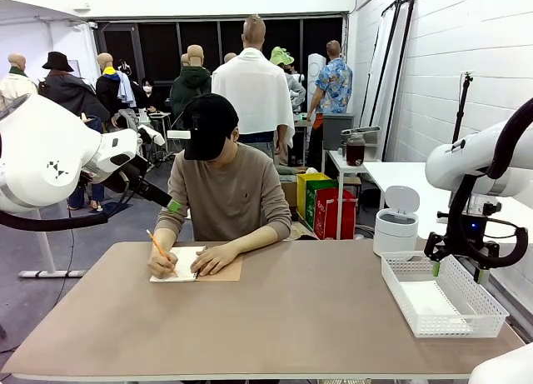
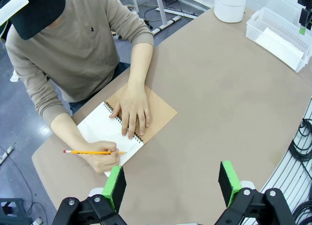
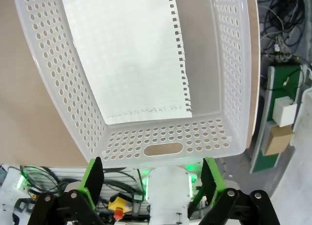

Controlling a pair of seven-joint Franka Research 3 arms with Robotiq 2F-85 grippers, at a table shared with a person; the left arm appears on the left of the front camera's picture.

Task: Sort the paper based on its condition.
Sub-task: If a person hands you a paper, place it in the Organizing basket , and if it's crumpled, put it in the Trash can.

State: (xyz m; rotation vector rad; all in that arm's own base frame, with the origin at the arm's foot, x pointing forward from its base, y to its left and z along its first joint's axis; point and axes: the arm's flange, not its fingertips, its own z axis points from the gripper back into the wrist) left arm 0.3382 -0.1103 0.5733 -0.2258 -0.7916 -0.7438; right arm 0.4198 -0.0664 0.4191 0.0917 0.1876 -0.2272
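The left gripper (image 2: 173,186) hangs wide open and empty high up at the far left of the table (image 1: 291,317). Across the table, a person writes in a notebook (image 2: 97,130), with a pencil (image 2: 92,152) in one hand (image 2: 102,161) and the other hand (image 2: 132,110) pressed flat across the spiral binding. The right gripper (image 3: 151,181), its jaws also spread wide and holding nothing, hovers above the handle end of a white perforated basket (image 3: 48,83). The basket sits at the table's right edge. One sheet of paper (image 3: 131,59) lies flat on its floor, with one long edge ragged where it was torn from a binding. A white lidded bin (image 1: 396,226) stands just beyond the basket.
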